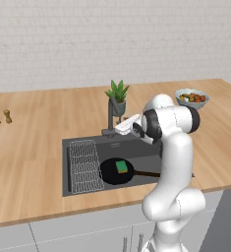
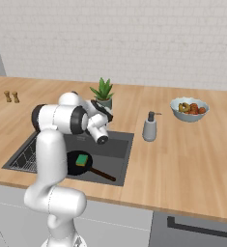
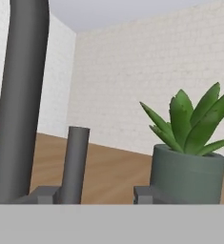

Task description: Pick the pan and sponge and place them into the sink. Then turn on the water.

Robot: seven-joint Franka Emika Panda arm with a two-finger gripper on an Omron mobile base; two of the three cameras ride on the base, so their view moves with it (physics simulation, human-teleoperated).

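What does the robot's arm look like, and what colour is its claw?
The arm is smooth, rounded and glossy white, built of fat tube sections with dark grey bands at the joints. Its claw has two small dark grey, blocky tips. No cables or markings show.

The wooden countertop [image 1: 33,162] runs along a white brick wall and carries a dark grey sink [image 1: 136,147] recessed into its top. Behind the sink stand a dark faucet [image 1: 110,118] and, just beside it, a potted plant [image 1: 118,97] in a grey pot. To the right of the sink stands a grey soap dispenser [image 2: 150,126], and farther right a bowl of fruit [image 2: 189,109]. Well apart on the left, two small brown shakers [image 1: 1,116] stand side by side.
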